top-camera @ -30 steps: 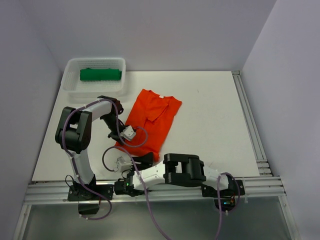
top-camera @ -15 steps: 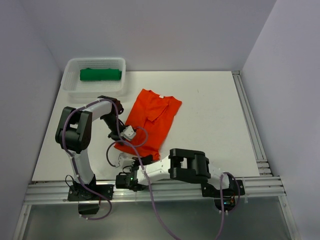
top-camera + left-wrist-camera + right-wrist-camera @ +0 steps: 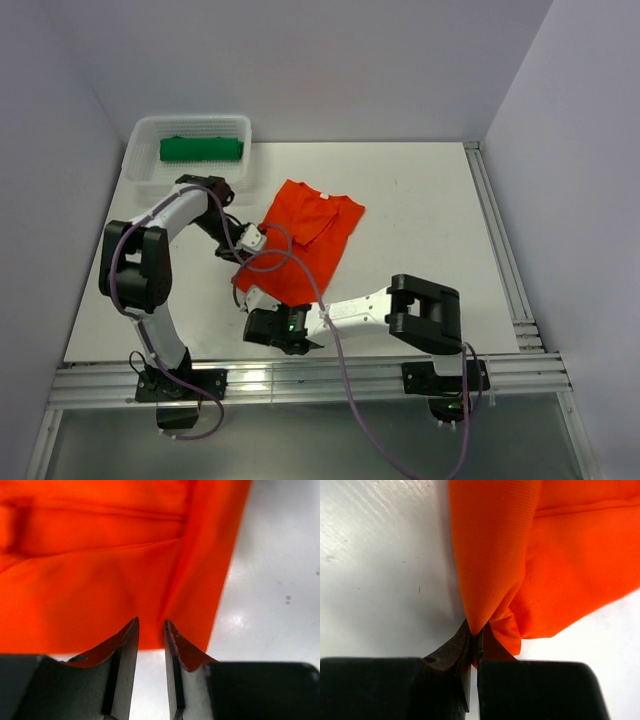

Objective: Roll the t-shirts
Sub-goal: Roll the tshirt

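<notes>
the dark green t-shirt [image 3: 201, 149] lies as a compact bundle in the white mesh basket [image 3: 140, 180], behind the left tool [image 3: 151, 625] and well apart from it. the left tool has its jaws spread only a little (a narrow gap shows between them), and the hem of the orange-red t-shirt [image 3: 300, 240] lies just in front of it on the tabletop [image 3: 420, 220]. the shirt lies mostly flat, reaching away from both tools. the right tool [image 3: 475, 632] is pressed together on a fold of the shirt's edge, and the cloth bunches up just ahead of it.
</notes>
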`<state>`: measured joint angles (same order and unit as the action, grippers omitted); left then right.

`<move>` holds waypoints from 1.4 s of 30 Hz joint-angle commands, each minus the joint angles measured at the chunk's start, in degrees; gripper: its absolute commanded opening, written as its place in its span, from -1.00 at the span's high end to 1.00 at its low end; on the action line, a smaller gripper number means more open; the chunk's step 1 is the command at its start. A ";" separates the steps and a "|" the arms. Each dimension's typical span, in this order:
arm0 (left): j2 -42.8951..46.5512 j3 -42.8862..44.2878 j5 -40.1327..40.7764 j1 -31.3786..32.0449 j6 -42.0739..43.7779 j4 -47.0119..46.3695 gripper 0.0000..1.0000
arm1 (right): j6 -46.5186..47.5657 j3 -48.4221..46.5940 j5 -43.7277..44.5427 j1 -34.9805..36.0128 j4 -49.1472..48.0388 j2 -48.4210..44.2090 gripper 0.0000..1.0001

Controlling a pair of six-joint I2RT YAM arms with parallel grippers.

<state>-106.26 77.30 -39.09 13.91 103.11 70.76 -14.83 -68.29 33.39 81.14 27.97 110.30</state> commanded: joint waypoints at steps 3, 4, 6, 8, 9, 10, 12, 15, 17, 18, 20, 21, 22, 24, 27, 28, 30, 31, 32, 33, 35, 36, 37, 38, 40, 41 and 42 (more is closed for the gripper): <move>4.74 3.56 -9.95 -6.25 0.51 3.41 0.31 | -0.21 6.24 -21.85 -3.97 -8.53 -4.39 1.00; 5.70 3.21 -9.95 -6.79 1.03 3.68 0.31 | -0.03 6.68 -23.44 -5.28 -9.33 -4.57 1.00; 7.02 2.42 -10.39 -7.93 1.74 3.68 0.33 | 0.76 7.56 -28.45 -6.61 -10.21 -5.10 1.00; 9.31 0.93 -10.65 -8.90 3.14 4.21 0.35 | 1.21 8.35 -33.10 -8.80 -11.44 -5.27 1.00; 10.01 0.40 -10.57 -9.77 4.98 5.08 0.35 | 1.73 8.35 -36.08 -9.59 -11.62 -5.27 1.00; 11.50 -0.82 -10.05 -10.04 6.21 5.70 0.34 | 2.00 8.44 -37.76 -11.17 -12.05 -5.27 1.00; 14.04 -2.76 -8.99 -10.22 8.59 5.36 0.33 | 3.05 8.44 -42.76 -12.67 -12.41 -4.92 1.00; 17.73 -8.55 -8.02 -10.31 9.56 1.59 0.35 | 3.93 8.44 -46.82 -14.69 -13.11 -4.48 1.00; 18.89 -10.05 -7.76 -10.22 9.83 -0.18 0.38 | 4.02 8.44 -48.93 -16.10 -13.29 -3.78 1.00; 19.68 -11.02 -7.67 -10.22 8.96 -1.06 0.40 | 4.28 8.53 -51.29 -16.54 -13.64 -3.60 1.00; 20.30 -11.99 -7.58 -10.48 10.70 -0.72 0.43 | 4.37 8.88 -53.24 -17.33 -13.99 -3.08 1.00; 21.52 -13.47 -7.93 -10.66 11.93 -1.15 0.42 | 4.46 8.96 -54.99 -18.12 -14.60 -2.99 1.00; 22.40 -14.45 -8.63 -10.83 12.29 -1.67 0.42 | 4.63 9.23 -55.70 -18.65 -14.87 -2.64 1.00; 25.20 -16.64 -8.72 -11.10 13.17 -4.30 0.42 | 4.55 9.84 -57.46 -19.96 -15.57 -2.29 1.00; 28.90 -21.47 -10.83 -12.15 10.10 -11.42 0.40 | 4.55 10.81 -61.24 -21.81 -17.41 -1.67 1.00; 29.26 -21.75 -11.44 -12.50 9.31 -12.57 0.40 | 4.55 11.07 -62.20 -22.17 -17.68 -1.32 1.00; 29.27 -21.14 -14.25 -13.82 8.16 -12.76 0.40 | 4.63 11.51 -64.93 -23.04 -18.47 -0.79 1.00; 28.92 -20.61 -14.95 -13.82 9.73 -11.19 0.39 | 4.63 11.78 -65.72 -23.83 -18.65 -0.18 1.00; 28.48 -20.17 -15.48 -16.43 13.48 -9.43 0.31 | 4.63 11.87 -67.56 -24.27 -18.82 0.00 1.00; 27.78 -19.47 -14.97 -16.81 15.26 -5.93 0.28 | 4.63 11.87 -68.53 -24.71 -19.00 0.35 1.00; 27.51 -19.55 -13.56 -17.08 18.94 -4.24 0.18 | 4.81 11.60 -70.38 -26.12 -18.83 1.32 1.00; 27.59 -20.34 -11.82 -17.08 20.71 -2.75 0.16 | 4.98 11.43 -72.48 -26.56 -18.56 1.84 1.00; 27.77 -20.87 -11.10 -17.08 22.29 -2.21 0.13 | 4.99 11.25 -73.45 -27.00 -18.39 2.63 1.00; 28.03 -21.39 -10.57 -17.08 24.40 -2.12 0.07 | 5.42 11.08 -74.33 -27.87 -18.12 3.07 1.00; 29.26 -23.15 -8.81 -16.99 26.78 -2.12 -0.02 | 5.69 10.81 -76.53 -28.75 -17.95 3.86 1.00; 29.79 -23.85 -8.37 -16.90 27.92 -2.64 -0.06 | 5.86 10.72 -77.24 -28.94 -17.86 4.22 1.00; 30.84 -25.25 -7.33 -16.81 28.20 -3.52 -0.08 | 6.04 10.46 -78.81 -29.20 -17.68 4.48 1.00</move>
<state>-78.28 54.59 -48.75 -3.07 113.19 65.47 -11.22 -59.29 -44.93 52.64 3.70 110.87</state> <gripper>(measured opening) 0.526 0.046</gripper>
